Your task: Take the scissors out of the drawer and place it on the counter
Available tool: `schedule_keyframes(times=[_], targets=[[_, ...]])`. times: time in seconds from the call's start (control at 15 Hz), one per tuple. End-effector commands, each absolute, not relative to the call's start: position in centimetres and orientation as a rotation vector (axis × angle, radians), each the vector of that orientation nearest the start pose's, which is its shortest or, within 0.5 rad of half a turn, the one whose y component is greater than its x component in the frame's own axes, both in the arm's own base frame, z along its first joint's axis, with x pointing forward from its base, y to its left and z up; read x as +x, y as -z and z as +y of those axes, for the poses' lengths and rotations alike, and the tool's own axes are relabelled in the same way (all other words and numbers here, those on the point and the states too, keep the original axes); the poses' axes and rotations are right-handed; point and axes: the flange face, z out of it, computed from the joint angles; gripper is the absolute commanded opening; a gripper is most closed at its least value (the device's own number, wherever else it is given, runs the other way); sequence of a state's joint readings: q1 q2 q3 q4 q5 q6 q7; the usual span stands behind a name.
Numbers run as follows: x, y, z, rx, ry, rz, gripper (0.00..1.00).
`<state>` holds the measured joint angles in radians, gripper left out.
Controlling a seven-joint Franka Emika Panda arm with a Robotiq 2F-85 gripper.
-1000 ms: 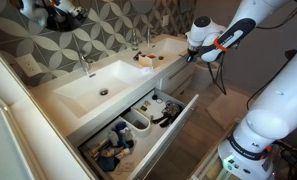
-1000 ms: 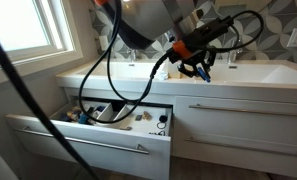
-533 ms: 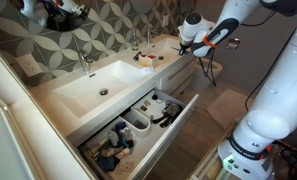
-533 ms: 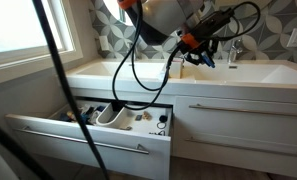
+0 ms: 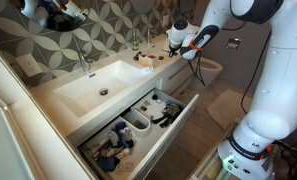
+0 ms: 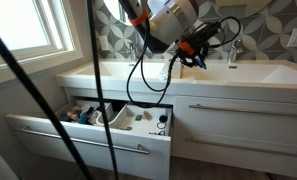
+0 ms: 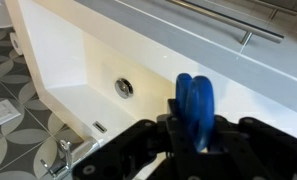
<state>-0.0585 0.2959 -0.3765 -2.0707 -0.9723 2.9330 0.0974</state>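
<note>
My gripper (image 7: 196,130) is shut on the blue scissors (image 7: 195,100); their blue handles stick out between the fingers in the wrist view. The gripper (image 5: 184,40) hangs above the white counter (image 5: 50,98), over the basin (image 7: 98,62) with its drain (image 7: 123,87). It also shows in an exterior view (image 6: 193,58) above the counter's front edge (image 6: 218,78). The white drawer (image 5: 166,136) stands pulled open below, with white divider cups and dark and blue clutter inside. It is also open in an exterior view (image 6: 88,132).
Chrome faucets (image 5: 85,65) (image 5: 148,40) stand at the back of the counter against the grey patterned wall tiles. A small dark object (image 5: 145,58) lies on the counter between the basins. A closed drawer with a bar handle (image 6: 238,108) is beside the open one.
My gripper, holding the scissors, has moved level a short way over the counter and basin. The drawer has stayed open.
</note>
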Motion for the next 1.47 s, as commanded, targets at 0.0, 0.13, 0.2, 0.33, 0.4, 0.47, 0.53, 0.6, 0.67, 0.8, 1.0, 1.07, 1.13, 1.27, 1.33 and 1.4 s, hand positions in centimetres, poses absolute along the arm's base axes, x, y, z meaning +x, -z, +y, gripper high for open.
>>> schedule_keyframes(times=[0.0,0.13,0.2,0.33,0.4,0.47,0.53,0.6,0.67,0.8,1.0,1.07,1.13,1.27,1.33,1.4], targets=[[60.4,-31.7,-19.1,2.441,-0.519,0.548,0.04],[61.1,-30.5,-18.4,2.454,-0.506,0.563,0.04],[61.3,-29.9,-18.2,2.462,-0.498,0.568,0.04],[61.6,-28.9,-17.9,2.474,-0.485,0.577,0.04],[61.7,-28.5,-17.8,2.479,-0.477,0.582,0.04],[61.8,-28.2,-17.8,2.487,-0.473,0.584,0.04],[61.8,-27.9,-17.8,2.493,-0.468,0.586,0.04],[61.7,-27.7,-17.8,2.501,-0.465,0.595,0.04],[61.7,-27.5,-17.8,2.505,-0.461,0.604,0.04],[61.7,-27.2,-17.8,2.513,-0.455,0.618,0.04],[61.8,-27.1,-17.9,2.518,-0.451,0.637,0.22],[61.8,-27.2,-18.0,2.519,-0.45,0.644,0.28],[61.9,-27.3,-18.0,2.521,-0.45,0.649,0.35],[62.0,-27.5,-18.2,2.522,-0.449,0.663,0.43],[62.1,-27.6,-18.2,2.524,-0.449,0.668,0.41],[62.1,-27.6,-18.2,2.526,-0.448,0.675,0.4]])
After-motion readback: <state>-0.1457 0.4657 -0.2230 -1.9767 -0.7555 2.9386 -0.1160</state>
